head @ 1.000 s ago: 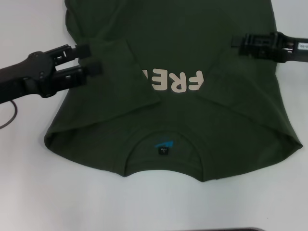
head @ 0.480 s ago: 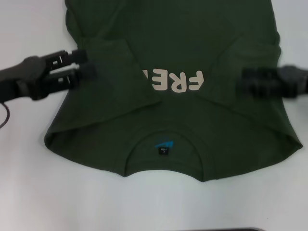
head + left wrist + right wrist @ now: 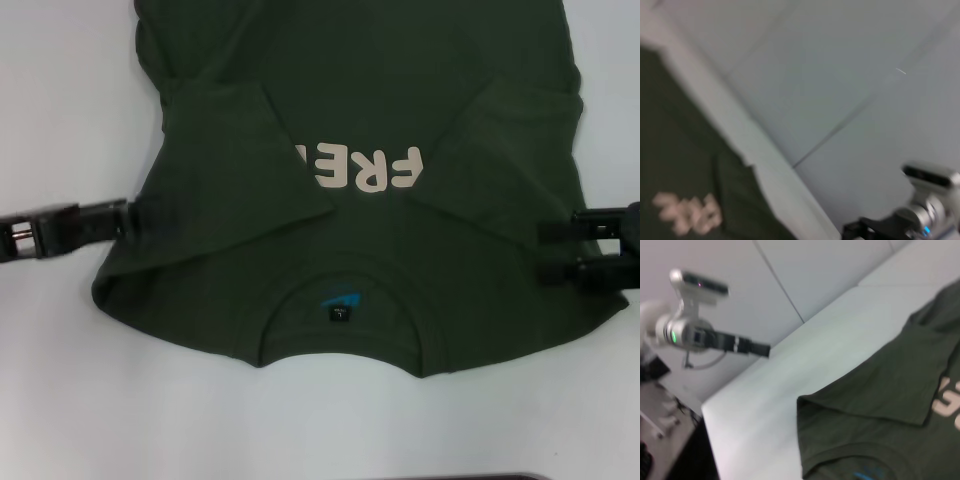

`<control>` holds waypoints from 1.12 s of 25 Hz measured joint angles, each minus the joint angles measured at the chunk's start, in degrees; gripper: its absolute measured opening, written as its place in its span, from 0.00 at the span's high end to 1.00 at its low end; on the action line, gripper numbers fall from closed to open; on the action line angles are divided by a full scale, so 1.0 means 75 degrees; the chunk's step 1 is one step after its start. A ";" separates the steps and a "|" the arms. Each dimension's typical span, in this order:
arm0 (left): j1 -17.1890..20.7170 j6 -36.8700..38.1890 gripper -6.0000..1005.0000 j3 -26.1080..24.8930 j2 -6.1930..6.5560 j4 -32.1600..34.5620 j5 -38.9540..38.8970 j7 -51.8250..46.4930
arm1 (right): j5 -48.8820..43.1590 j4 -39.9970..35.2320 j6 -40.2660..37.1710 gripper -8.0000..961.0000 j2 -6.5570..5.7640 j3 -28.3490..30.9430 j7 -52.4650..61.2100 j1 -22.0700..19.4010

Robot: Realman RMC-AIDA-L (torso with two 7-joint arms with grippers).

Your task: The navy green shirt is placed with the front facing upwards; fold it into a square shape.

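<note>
Navy green shirt (image 3: 400, 250), one, lying flat on table (image 3: 60, 400), collar nearest robot, hem far. Two grippers flanking: left gripper (image 3: 125, 218) grip unclear; right gripper (image 3: 548, 250) fingers parted, grasping nothing.

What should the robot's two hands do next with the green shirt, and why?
Probably grab the navy green shirt at its shoulder edges: both sleeves are already folded inward, and the left gripper and the open right gripper sit at those edges near the collar.
</note>
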 joint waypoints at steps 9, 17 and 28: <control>0.0217 -0.0265 0.22 -0.0100 0.0033 -0.0169 0.0981 -0.3433 | -0.0022 0.0217 -0.0148 0.19 0.0023 0.0002 0.0883 0.0203; 0.0229 -0.1236 0.22 -0.0117 0.0214 0.0069 0.1930 -0.3693 | -0.0006 0.0406 -0.0051 0.19 0.0040 0.0031 0.0769 0.0153; 0.0130 -0.2228 0.22 -0.0102 0.0288 0.0264 0.2318 -0.3794 | -0.0010 0.0646 0.0063 0.19 0.0061 0.0028 0.0748 0.0152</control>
